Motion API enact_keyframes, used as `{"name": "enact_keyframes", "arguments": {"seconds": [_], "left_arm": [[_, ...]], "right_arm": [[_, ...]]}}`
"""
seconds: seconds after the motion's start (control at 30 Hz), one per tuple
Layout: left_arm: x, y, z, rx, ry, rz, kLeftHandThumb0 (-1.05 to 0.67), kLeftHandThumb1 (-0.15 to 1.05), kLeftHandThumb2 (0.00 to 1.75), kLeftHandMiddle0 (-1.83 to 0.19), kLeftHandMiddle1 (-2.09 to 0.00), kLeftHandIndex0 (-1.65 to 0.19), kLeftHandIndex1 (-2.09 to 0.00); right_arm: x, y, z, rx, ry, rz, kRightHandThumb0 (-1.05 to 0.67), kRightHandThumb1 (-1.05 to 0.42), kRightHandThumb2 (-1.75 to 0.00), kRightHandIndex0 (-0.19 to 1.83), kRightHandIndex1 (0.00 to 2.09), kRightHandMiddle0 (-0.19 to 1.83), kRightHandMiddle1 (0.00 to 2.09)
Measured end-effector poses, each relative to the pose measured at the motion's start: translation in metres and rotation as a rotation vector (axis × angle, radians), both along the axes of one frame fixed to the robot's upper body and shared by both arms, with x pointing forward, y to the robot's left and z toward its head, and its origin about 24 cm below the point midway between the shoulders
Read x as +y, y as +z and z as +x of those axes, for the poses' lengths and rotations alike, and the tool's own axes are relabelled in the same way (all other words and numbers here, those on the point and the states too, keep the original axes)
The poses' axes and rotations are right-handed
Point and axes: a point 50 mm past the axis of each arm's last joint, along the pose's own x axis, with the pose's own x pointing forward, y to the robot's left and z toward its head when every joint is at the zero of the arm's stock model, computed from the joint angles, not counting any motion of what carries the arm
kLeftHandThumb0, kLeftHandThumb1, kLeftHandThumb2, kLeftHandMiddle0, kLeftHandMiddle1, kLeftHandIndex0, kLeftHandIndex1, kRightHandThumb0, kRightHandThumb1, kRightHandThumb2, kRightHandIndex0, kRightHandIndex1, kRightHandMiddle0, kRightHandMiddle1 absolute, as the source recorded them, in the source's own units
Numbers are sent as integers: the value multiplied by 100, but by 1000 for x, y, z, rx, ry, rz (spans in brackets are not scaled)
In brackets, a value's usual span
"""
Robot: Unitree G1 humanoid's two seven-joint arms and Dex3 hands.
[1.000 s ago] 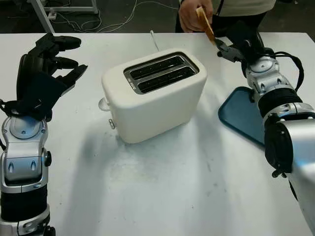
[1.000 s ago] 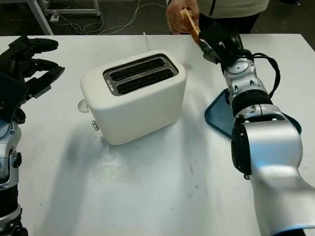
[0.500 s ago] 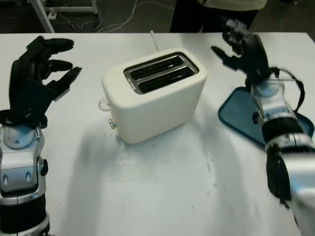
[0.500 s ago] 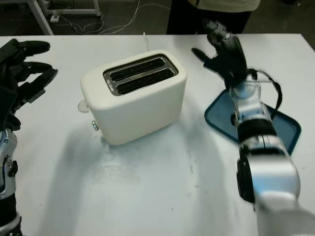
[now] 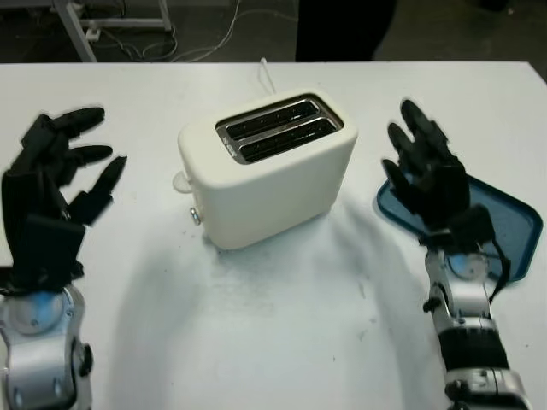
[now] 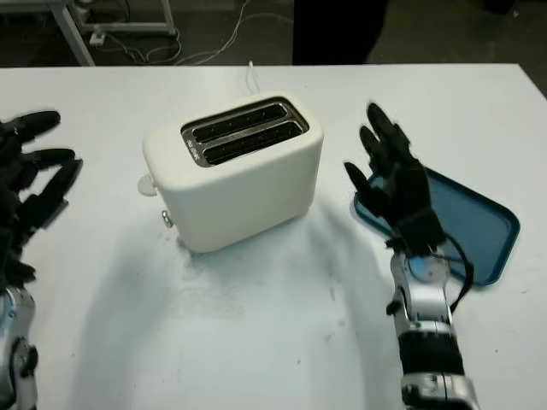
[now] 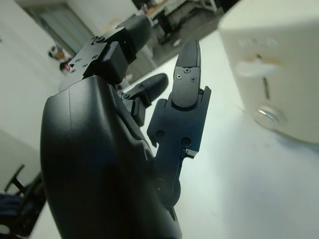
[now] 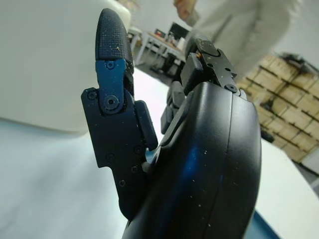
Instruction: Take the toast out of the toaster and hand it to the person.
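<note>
The cream two-slot toaster [image 5: 273, 171] stands mid-table, and its two slots [image 5: 280, 128] look dark and bare inside. My right hand [image 5: 419, 145] is open and raised to the right of the toaster, over the left edge of the blue tray [image 5: 508, 226]. My left hand [image 5: 90, 149] is open and held up well to the left of the toaster, holding nothing. A person stands at the table's far edge, their dark trousers [image 5: 342, 30] behind the toaster. In the right wrist view their light shirt [image 8: 239, 27] is behind my hand.
The white table [image 5: 282, 325] stretches bare in front of the toaster. The toaster's white cord [image 5: 267, 73] runs off the far edge. A round lever knob [image 5: 179, 181] sticks out of the toaster's left end. Cables and a metal frame [image 5: 85, 30] lie on the floor beyond.
A second ago my right hand held the toast up at the person's hand. That hand now holds the toast, away from the table, and my right hand has opened and drawn back over the tray. My left hand sank slightly.
</note>
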Motion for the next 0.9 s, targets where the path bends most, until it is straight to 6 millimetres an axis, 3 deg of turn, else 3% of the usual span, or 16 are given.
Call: {"name": "enact_keyframes", "arguments": {"seconds": [0.27, 0.5, 0.9], "left_arm": [[-20, -27, -6, -29, -8, -23, -31, 92, 34, -27, -72, -35, -34], [-31, -46, -8, 3, 26, -55, -30, 92, 39, -20, -65, -32, -27], [-37, -57, -11, 56, 63, -24, -31, 92, 37, -28, -52, -37, -17]], "right_arm": [[23, -12, -22, 9, 61, 62, -69, -92, -41, 15, 0, 18, 0], [34, -19, -28, 25, 56, 117, -65, -92, -44, 16, 1, 16, 0], [45, -15, -28, 25, 73, 116, -67, -92, -44, 12, 1, 15, 0]]}}
